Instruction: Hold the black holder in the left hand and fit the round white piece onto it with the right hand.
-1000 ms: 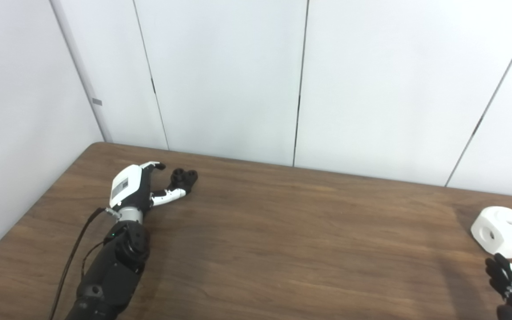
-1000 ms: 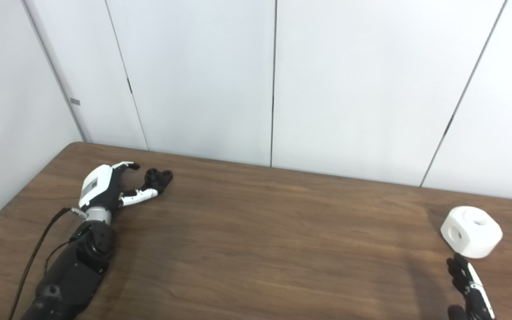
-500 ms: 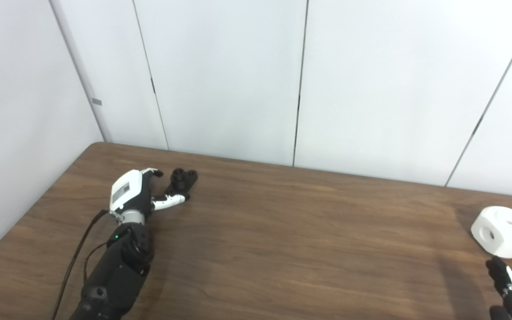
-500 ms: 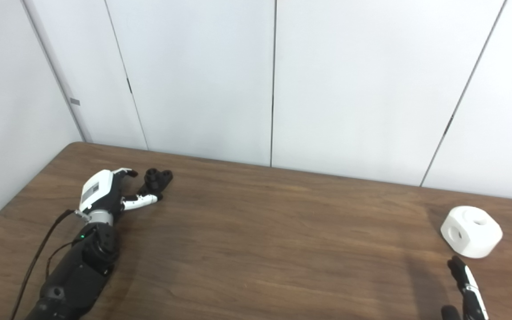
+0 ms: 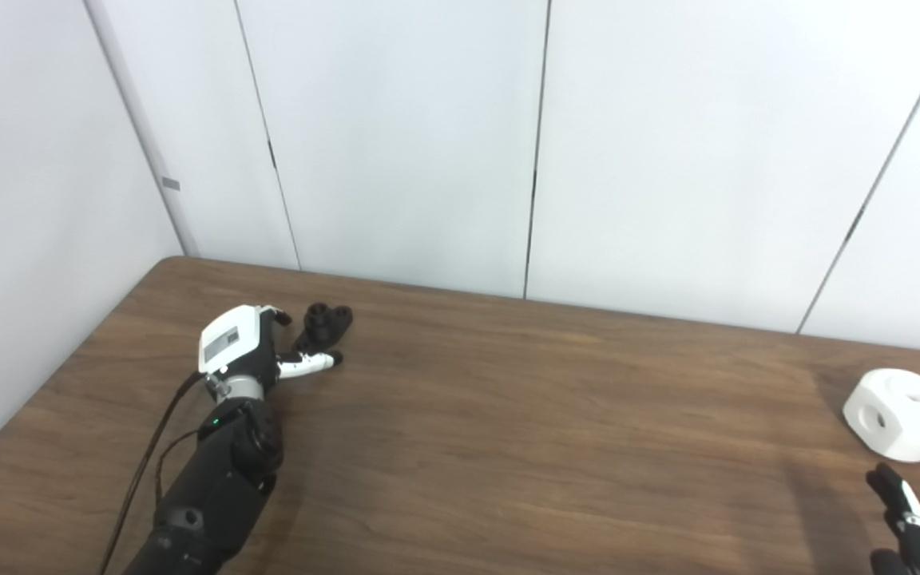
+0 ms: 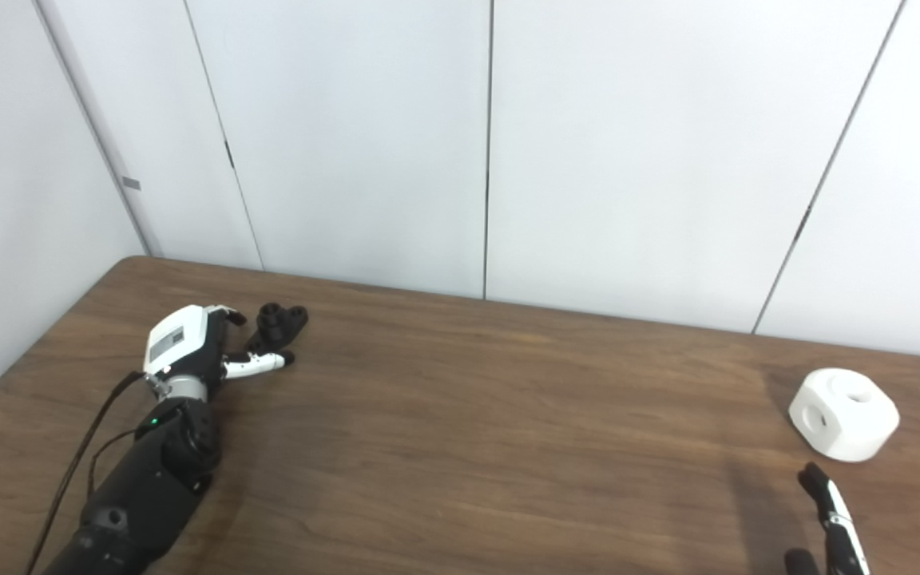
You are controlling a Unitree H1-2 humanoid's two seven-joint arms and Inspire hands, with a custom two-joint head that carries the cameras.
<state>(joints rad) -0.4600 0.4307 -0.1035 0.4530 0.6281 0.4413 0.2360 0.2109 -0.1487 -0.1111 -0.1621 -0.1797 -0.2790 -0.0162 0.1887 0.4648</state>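
Note:
The small black holder (image 5: 327,319) lies on the brown table (image 5: 508,423) near its far left corner. My left hand (image 5: 248,347) sits just left of it, open, with its thumb (image 5: 310,364) stretched along the table below the holder and the other fingers curled above it. The round white piece (image 5: 901,413), with holes in its top and side, rests at the far right of the table. Only the fingertips of my right hand (image 5: 903,523) show at the bottom right corner, a little in front of the white piece and apart from it.
White wall panels (image 5: 428,136) stand right behind the table's far edge. A black cable (image 5: 144,455) runs along my left forearm. The table's left edge (image 5: 53,375) slants close to my left arm.
My left hand has drawn back a little toward me, its thumb now below the holder. My right hand has sunk lower toward the picture's bottom edge. The holder and white piece have stayed put.

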